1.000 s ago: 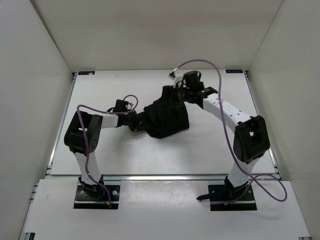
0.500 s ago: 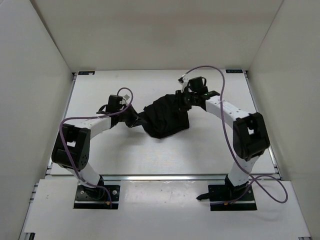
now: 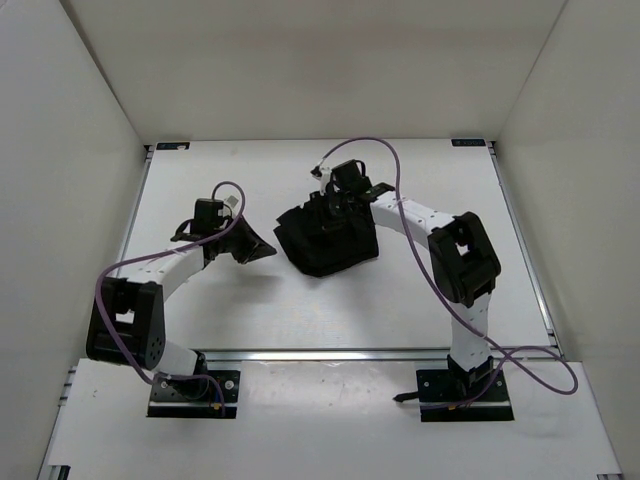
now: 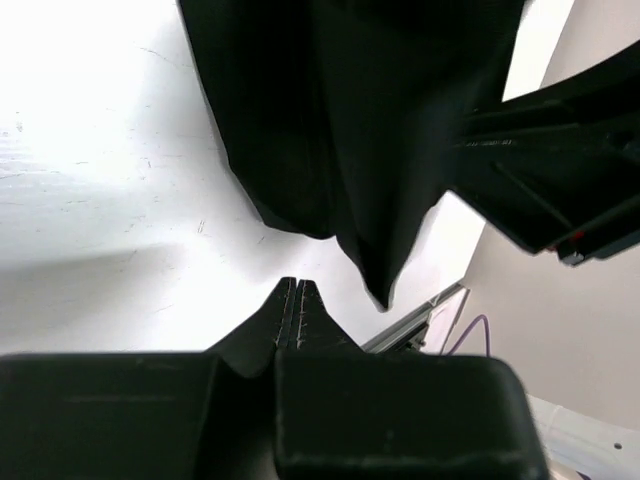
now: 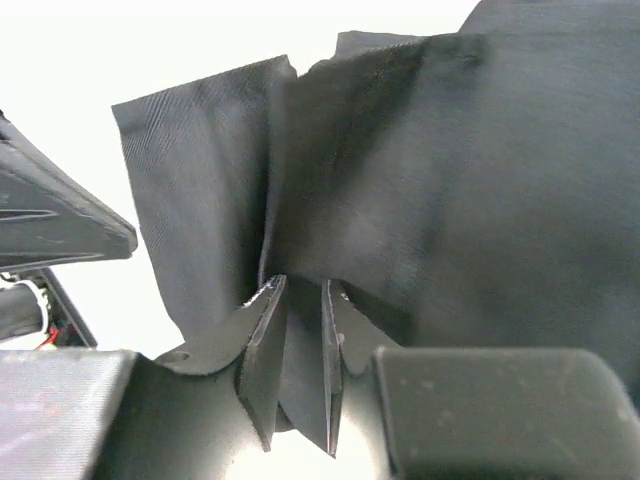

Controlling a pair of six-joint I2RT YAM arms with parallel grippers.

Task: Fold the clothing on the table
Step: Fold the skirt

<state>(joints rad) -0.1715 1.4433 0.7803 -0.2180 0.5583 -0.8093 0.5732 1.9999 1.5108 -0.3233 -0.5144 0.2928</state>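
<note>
The clothing [image 3: 330, 240] is a black bunched garment lying mid-table. My right gripper [image 3: 334, 205] is over its far edge, still closing above the fabric. In the right wrist view the cloth [image 5: 450, 180] fills the frame and lies beyond the right gripper [image 5: 300, 287] fingers, which are still apart. My left gripper [image 3: 255, 250] hangs just left of the garment, apart from it and shut on nothing. The left wrist view shows the left gripper [image 4: 297, 285] with its fingertips pressed together over the white table [image 4: 90, 200], the clothing [image 4: 340, 120] ahead of it.
The table [image 3: 200, 310] has a metal rail [image 3: 320, 352] along its near edge and white walls around it. Both base plates [image 3: 195, 392] sit below the rail. Purple cables [image 3: 360, 145] loop above both arms. The right arm's black body [image 4: 560, 180] shows at the right of the left wrist view.
The right gripper moved leftward over the fabric while closing, and the garment stayed about as wide. The left gripper, shut throughout, drew back to the left and away from the garment's edge.
</note>
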